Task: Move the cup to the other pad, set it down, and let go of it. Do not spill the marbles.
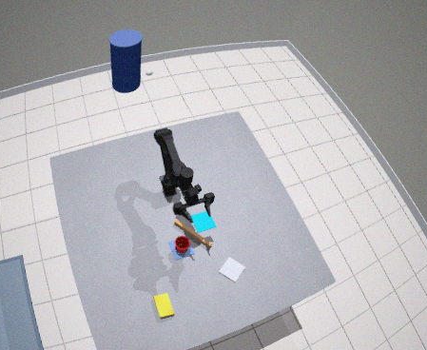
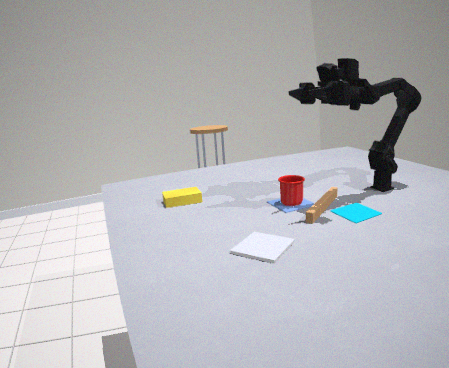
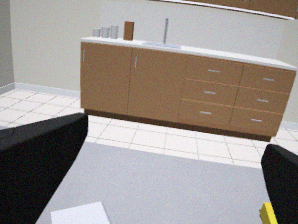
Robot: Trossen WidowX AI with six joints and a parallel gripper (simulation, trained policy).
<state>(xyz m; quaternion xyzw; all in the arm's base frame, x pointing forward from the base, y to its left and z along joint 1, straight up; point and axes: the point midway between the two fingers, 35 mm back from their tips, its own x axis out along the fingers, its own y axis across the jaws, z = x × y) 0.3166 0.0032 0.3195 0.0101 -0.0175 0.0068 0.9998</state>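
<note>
A red cup (image 1: 183,244) (image 2: 291,191) stands upright on the blue pad (image 1: 175,255) (image 2: 289,208). Small specks, likely the marbles, show inside it in the top view; their number cannot be told. The cyan pad (image 1: 203,222) (image 2: 356,212) lies bare on the other side of a wooden bar (image 1: 193,233) (image 2: 322,205). My gripper (image 1: 200,217) (image 2: 294,93) (image 3: 175,138) is open with nothing between its fingers. It is raised high above the table, well above the cup's rim, and points out level. The cup is out of the wrist view.
The wooden bar lies between the two pads. A white tile (image 1: 232,269) (image 2: 263,247) (image 3: 81,215) lies flat on the grey table (image 1: 265,214) (image 2: 204,310). A yellow block (image 1: 164,305) (image 2: 182,197) (image 3: 267,214) lies farther out, past the cup from the arm's base.
</note>
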